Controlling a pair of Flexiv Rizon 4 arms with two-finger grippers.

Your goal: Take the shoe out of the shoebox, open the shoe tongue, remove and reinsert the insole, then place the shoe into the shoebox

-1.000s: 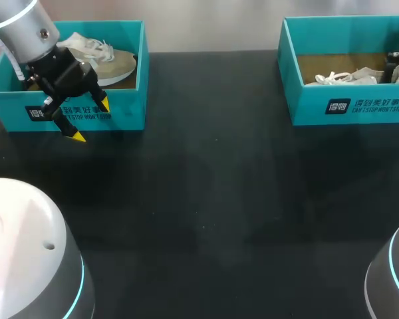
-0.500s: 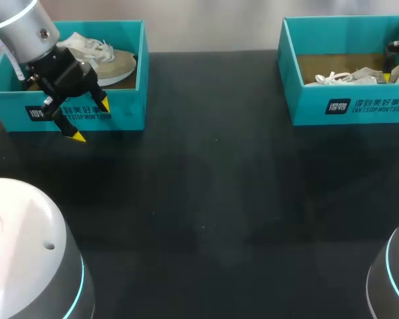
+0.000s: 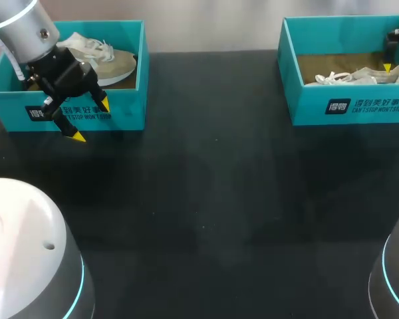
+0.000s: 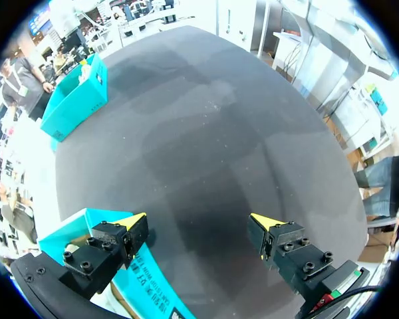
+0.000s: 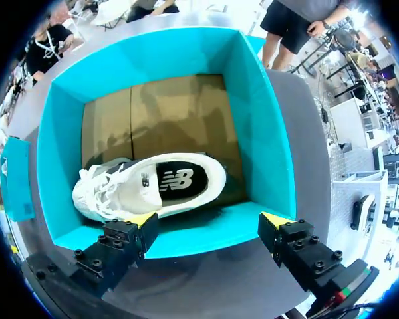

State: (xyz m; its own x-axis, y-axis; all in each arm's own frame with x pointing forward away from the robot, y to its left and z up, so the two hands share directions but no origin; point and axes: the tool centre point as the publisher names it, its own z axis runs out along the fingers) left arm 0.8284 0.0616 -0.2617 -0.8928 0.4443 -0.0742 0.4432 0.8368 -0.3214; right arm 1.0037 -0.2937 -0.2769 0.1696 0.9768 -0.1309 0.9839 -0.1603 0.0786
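free passage across table [image 3: 213, 199], shoebox [image 5: 261, 133] walls ringing shoe [image 5: 110, 193], open from above

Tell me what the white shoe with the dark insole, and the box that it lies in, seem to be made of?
The shoebox looks like cardboard: thin flat matte teal walls, bare brown board on its floor. The shoe seems to have a soft white woven or mesh upper over a smooth sole, probably foam or rubber. Its insole may be dark printed fabric.
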